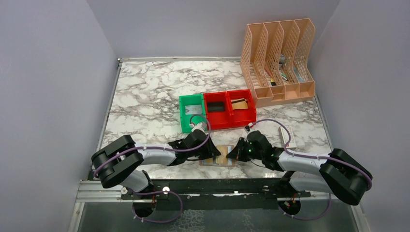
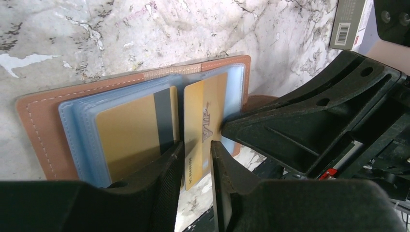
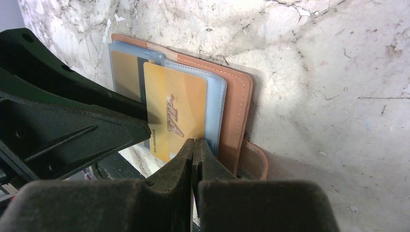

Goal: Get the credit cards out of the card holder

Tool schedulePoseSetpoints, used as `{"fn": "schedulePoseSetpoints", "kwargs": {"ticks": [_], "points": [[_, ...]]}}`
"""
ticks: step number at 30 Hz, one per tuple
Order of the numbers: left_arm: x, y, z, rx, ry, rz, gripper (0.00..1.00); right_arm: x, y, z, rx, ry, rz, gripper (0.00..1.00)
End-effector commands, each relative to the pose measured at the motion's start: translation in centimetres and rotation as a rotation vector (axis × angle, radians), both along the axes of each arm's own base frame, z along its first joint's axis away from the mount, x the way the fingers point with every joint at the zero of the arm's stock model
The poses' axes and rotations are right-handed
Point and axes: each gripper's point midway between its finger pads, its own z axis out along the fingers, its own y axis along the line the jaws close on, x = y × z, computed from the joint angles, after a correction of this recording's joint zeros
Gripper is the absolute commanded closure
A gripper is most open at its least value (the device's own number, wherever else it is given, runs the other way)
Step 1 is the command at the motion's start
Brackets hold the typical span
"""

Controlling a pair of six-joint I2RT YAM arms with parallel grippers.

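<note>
The brown card holder (image 1: 222, 157) lies open near the table's front edge, between my two grippers. Its light blue pockets (image 2: 80, 125) face up. A gold card with a dark stripe (image 2: 135, 133) sits in the left pocket. A gold credit card marked VIP (image 2: 205, 111) sticks partway out of the right pocket (image 3: 176, 108). My left gripper (image 2: 196, 162) is narrowly open, its fingers either side of that card's free end. My right gripper (image 3: 194, 145) is shut, its tips against the blue lining at the card's edge.
A white box with a red mark (image 1: 287, 135) lies right of the holder. A green bin (image 1: 192, 112) and red bins (image 1: 229, 108) stand behind it. A peach file organizer (image 1: 278, 60) is at the back right.
</note>
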Motion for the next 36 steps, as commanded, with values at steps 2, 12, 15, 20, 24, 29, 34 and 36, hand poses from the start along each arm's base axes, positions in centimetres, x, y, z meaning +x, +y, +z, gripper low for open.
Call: {"fn": "schedulePoseSetpoints", "kwargs": {"ticks": [2, 12, 15, 20, 24, 29, 34, 36], "points": [[-0.6, 0.7, -0.9, 0.017, 0.026, 0.012, 0.71, -2.3, -4.4, -5.0, -0.216, 0.098, -0.037, 0.99], [-0.8, 0.0, -0.5, -0.029, 0.049, 0.014, 0.89, -2.4, -4.4, -5.1, -0.219, 0.102, -0.029, 0.99], [-0.7, 0.2, -0.4, -0.033, 0.044, 0.023, 0.95, -2.3, -4.2, -4.9, -0.214, 0.094, -0.027, 0.99], [-0.8, 0.8, -0.5, -0.029, 0.041, 0.034, 1.00, -2.0, -2.5, -3.2, -0.138, 0.052, 0.038, 0.96], [-0.7, 1.0, -0.6, -0.018, 0.028, 0.036, 1.00, -1.7, -1.0, -1.5, -0.095, 0.033, 0.093, 0.95], [-0.7, 0.8, -0.5, -0.002, 0.018, 0.013, 1.00, -0.8, 0.1, 0.3, -0.072, -0.002, 0.118, 0.95], [-0.4, 1.2, -0.6, 0.041, 0.005, 0.014, 1.00, -0.5, 1.2, 1.7, -0.043, -0.035, 0.175, 0.87], [-0.3, 1.3, -0.6, 0.071, 0.003, 0.004, 1.00, -0.5, 1.8, 1.9, -0.030, -0.037, 0.200, 0.87]]}}
